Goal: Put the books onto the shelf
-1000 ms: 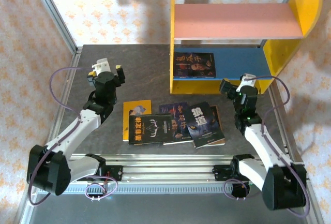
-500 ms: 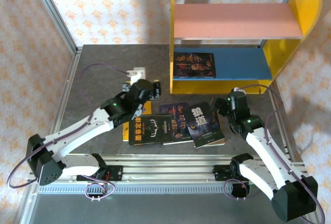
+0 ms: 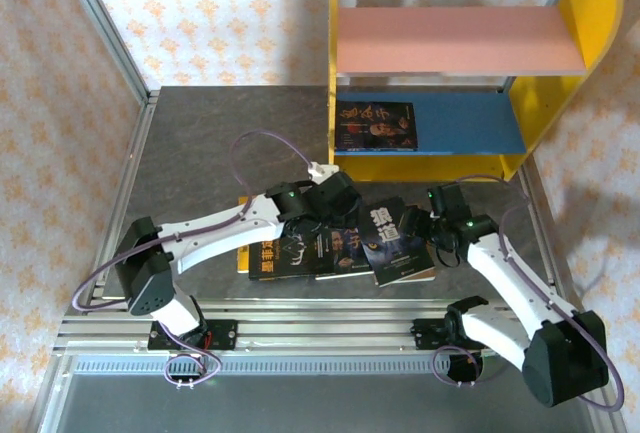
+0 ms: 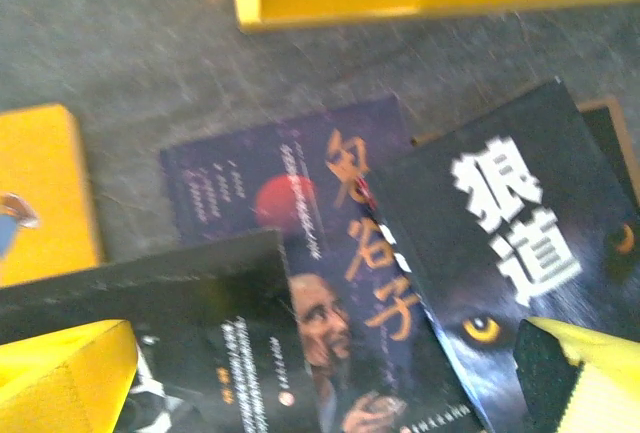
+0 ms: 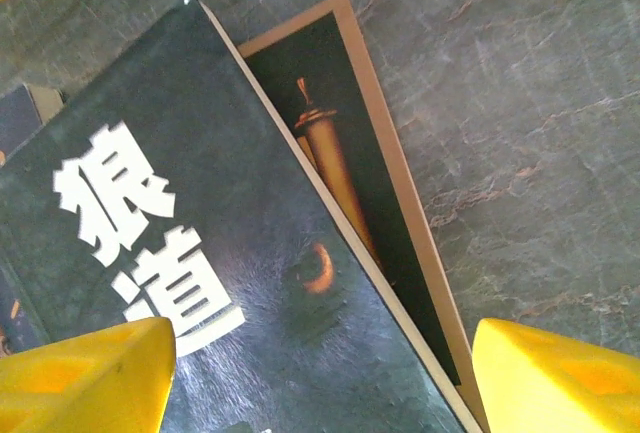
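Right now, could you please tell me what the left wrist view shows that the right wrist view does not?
Only the left wrist view: the yellow book and the black book at the lower left. Only the right wrist view: the golden picture on the tan-bordered book. Both: the dark book with the white title, lying on the tan-bordered book.

Top view: bright, even, diffuse light from above. Pale floral-patterned wallpaper near washed out, soft grey shadows on it beside yellow-sided shelf with pink and blue boards.

Left wrist view: soft, smeared, cover lettering fuzzy. Left gripper's yellow fingertips out of focus.

Right wrist view: sharper. Dull sheen on glossy black book with white characters. Right gripper's yellow fingertips blurred.
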Action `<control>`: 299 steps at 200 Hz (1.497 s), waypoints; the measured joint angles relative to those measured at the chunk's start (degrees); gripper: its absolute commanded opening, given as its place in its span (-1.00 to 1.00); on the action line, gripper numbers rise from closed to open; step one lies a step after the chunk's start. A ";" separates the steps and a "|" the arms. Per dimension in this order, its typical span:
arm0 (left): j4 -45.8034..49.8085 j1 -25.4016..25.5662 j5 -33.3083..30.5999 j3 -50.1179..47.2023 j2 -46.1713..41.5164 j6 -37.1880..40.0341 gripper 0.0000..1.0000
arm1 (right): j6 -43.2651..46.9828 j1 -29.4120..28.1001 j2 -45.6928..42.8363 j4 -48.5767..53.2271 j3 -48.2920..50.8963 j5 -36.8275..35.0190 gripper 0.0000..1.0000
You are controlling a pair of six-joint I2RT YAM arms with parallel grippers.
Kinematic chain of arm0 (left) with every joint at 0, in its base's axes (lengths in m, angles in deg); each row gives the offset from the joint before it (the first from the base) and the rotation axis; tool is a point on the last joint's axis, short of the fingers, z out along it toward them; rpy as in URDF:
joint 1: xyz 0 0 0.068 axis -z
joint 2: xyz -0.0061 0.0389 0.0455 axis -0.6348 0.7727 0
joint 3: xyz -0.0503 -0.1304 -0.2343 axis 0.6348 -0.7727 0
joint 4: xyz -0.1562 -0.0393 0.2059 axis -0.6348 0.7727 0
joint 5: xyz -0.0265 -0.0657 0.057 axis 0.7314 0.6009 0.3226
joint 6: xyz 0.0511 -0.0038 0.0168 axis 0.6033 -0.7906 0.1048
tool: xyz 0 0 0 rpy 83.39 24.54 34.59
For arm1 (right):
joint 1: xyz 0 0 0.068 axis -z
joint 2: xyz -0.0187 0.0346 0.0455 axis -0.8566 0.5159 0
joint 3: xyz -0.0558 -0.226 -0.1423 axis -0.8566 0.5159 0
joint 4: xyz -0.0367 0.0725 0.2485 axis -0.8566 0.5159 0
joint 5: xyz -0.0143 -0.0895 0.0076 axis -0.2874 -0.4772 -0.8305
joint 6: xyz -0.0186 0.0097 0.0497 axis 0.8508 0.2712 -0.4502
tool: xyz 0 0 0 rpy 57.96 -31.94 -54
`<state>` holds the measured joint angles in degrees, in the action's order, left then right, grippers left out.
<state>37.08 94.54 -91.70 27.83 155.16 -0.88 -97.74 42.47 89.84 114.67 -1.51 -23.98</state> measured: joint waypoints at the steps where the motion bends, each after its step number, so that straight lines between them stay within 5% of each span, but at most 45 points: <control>1: -0.02 0.00 0.20 0.02 0.09 -0.04 0.99 | 0.00 0.00 0.09 0.02 0.00 0.02 0.52; 92: -1.95 0.00 13.51 0.11 3.54 -0.68 0.99 | 0.72 -0.55 9.55 -0.50 -2.34 2.60 0.45; 228: -8.04 0.00 19.58 0.00 8.09 -1.11 0.99 | 0.50 -1.88 8.90 -2.78 -2.12 6.78 0.43; 299: -8.13 0.00 20.06 0.22 10.12 -1.09 0.99 | 2.23 -1.86 16.76 -3.80 -3.50 6.43 0.31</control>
<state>28.95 94.54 -71.63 28.05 165.28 -1.98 -95.51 40.61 106.60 110.86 -5.01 -17.55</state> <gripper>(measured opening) 0.994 0.663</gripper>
